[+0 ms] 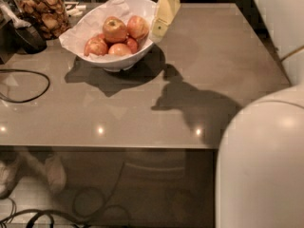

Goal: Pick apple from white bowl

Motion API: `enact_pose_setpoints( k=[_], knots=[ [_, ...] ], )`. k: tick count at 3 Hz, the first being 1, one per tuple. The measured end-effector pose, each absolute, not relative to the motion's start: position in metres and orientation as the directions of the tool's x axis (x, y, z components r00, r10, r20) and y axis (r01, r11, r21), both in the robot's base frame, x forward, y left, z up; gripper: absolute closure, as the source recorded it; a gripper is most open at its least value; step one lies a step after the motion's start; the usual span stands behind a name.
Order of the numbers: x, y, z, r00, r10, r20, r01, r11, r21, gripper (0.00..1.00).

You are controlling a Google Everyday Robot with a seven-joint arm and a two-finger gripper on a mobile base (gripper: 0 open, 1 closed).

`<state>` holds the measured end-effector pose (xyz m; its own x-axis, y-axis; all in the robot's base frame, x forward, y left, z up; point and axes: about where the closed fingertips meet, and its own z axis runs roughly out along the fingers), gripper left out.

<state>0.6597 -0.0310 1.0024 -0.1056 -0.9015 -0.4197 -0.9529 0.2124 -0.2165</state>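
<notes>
In the single camera view, a grey worktop (213, 61) is filling most of the picture, seen from above its near edge. The white bowl (124, 61) is sitting toward the far left corner, lined with crumpled white paper (90, 23) and holding several apples. The apple (115, 28), yellow-golden with a red blush, is resting on top of the pile, with redder apples (137, 26) lying beside and below it. The pale gripper (160, 28) is hanging tilted just at the bowl's right rim, near the far edge of the worktop, pointing down and not touching any fruit. Whether it is open or closed cannot be told from this angle. Judging from this, the task is only at the approach: the apple is not yet grasped, and the reach into the bowl, the grip and the lift are all left to do. A glass jar (45, 11) of brown snacks is standing at the far left corner, and a dark cable (28, 87) is looping by the left edge. The arm's shadow (194, 103) is falling across the middle. The robot's white body (261, 165) is blocking the near right corner, and cables, and possibly shoes, are lying on the floor below the near edge.
</notes>
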Motion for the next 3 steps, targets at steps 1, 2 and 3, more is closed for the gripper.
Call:
enact_pose_setpoints(
  k=[1,2,3],
  knots=[
    [0.671,-0.026,1.007,-0.099,-0.894,-0.437,-0.948,0.219,-0.233,0.00],
    [0.677,-0.013,1.005,-0.101,-0.877,-0.469,-0.945,0.233,-0.231,0.00],
    [0.679,-0.007,1.003,-0.105,-0.869,-0.484,-0.944,0.240,-0.227,0.00]
  ],
)
